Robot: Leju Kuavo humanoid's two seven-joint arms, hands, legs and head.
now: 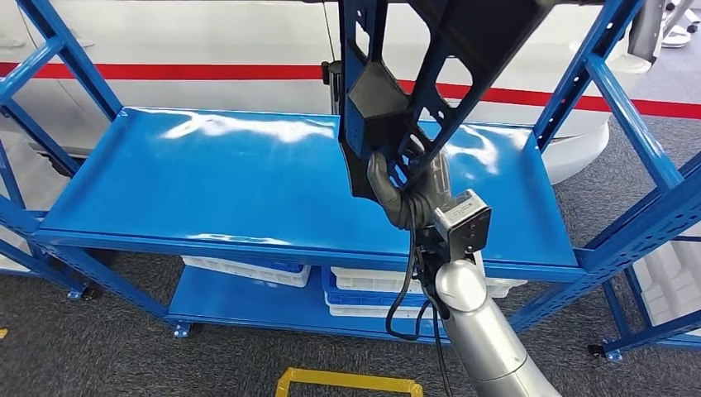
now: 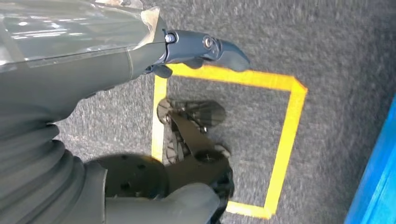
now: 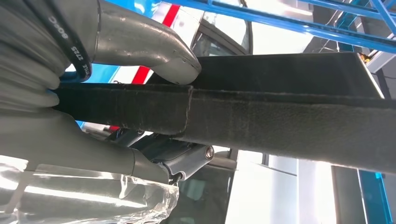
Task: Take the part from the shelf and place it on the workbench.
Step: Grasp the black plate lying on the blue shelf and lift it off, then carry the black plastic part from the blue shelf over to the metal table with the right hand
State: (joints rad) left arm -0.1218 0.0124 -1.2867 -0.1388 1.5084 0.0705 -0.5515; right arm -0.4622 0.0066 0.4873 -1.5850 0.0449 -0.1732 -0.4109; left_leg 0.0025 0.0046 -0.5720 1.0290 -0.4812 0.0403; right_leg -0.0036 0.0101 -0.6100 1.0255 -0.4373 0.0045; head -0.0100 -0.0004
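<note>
One dark, perforated part (image 1: 430, 58), upright.

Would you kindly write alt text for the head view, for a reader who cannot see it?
The robot's right hand holds a large dark part lifted above the blue shelf. White bins sit on the lower shelf level, and a white vehicle with a red stripe stands behind.

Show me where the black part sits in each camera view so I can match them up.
Head view: the black part is up at the top centre, above the blue shelf, gripped by the right hand.
Left wrist view: not in it; this camera looks down at the floor.
Right wrist view: a dark bar across the middle.
Shared landmark: the red stripe behind the shelf.
</note>
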